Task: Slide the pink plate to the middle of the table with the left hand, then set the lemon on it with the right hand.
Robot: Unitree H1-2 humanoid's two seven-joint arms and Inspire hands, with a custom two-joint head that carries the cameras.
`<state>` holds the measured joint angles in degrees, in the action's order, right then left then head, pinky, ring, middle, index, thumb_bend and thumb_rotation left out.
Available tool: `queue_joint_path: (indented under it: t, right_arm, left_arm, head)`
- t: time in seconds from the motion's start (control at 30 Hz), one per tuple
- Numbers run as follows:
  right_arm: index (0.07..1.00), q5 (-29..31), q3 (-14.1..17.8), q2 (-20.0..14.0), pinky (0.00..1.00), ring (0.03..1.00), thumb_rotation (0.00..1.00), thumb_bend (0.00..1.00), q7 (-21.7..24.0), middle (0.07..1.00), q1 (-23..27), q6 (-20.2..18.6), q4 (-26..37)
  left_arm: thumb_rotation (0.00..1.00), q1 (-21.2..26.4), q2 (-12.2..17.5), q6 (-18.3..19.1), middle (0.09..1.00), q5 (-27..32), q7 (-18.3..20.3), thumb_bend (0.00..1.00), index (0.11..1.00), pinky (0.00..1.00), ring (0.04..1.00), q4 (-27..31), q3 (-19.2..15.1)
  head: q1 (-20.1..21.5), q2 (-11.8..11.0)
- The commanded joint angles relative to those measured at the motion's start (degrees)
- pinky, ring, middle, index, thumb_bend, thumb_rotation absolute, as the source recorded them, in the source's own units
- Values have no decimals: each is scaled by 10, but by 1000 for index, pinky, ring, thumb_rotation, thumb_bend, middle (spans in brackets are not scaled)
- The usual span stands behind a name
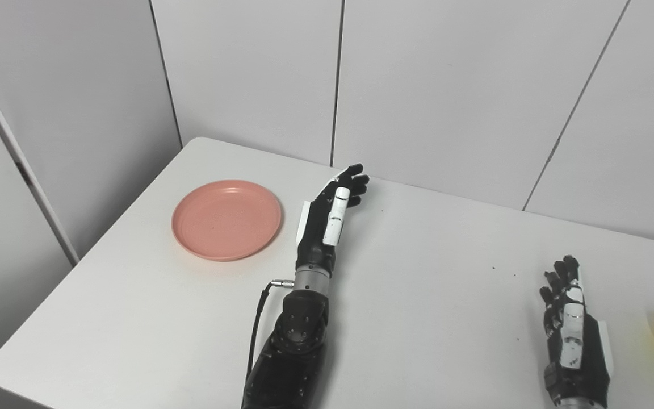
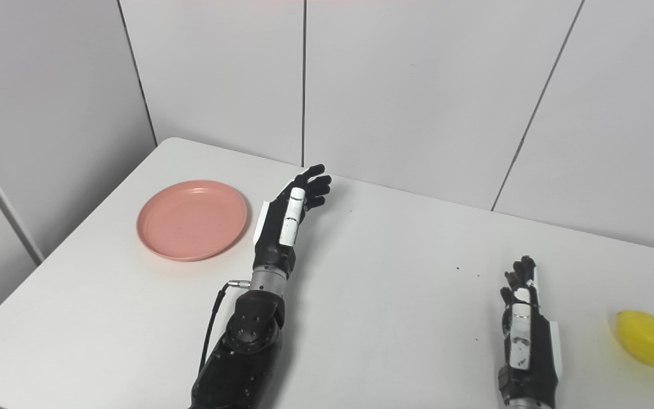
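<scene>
Pink plate flat on the white table, in the left part, near the far-left corner, empty. Not at the middle of the table.

Left hand just right of the plate, apart from it, a narrow strip of table between plate rim and hand. Held on edge, palm side turned away from the plate, fingers extended and pointing away toward the far wall, slightly curled at the tips, spread a little. Nothing in its grasp. Forearm rising from the bottom edge, a black cable looping beside the wrist. Cannot tell whether the lower edge of the hand touches the table or hovers just above it.

Right hand low at the right, near the front edge, fingers pointing away and loosely bent, apart, holding nothing. Looks to rest on or just over the table; contact unclear.

Lemon on the table at the far right, to the right of the right hand, a clear gap between the two, untouched. Well apart from the plate, the whole width of the table between them. In the left eye view cut by the right border, only part showing.

A few dark specks on the table surface between the two hands. Grey panelled wall behind.
</scene>
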<state>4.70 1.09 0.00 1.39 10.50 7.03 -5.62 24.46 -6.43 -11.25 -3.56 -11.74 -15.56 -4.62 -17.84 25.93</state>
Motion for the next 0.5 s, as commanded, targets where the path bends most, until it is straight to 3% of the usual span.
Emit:
queue_joint_path:
  t: [0.0, 0.23, 0.47]
  right_arm:
    - [1000, -2, -1, 3, 1000, 1000, 1000, 715, 2, 1000, -2, 34, -11]
    - [1000, -2, 0, 4, 1000, 1000, 1000, 691, 2, 1000, -3, 36, -11]
    - [1000, -4, 1, 0, 1000, 1000, 1000, 691, 4, 1000, -6, 43, -10]
  left_arm:
    - [1000, 36, 12, -25, 730, 0, -8, 651, 717, 708, 725, 22, -7]
    - [1000, 64, 43, -25, 715, 17, -18, 679, 703, 699, 713, 36, -40]
    - [1000, 82, 84, -30, 724, -2, -46, 706, 709, 740, 725, 43, -67]
  head:
    - [1, 1]
    - [9, 0]
    - [0, 1]
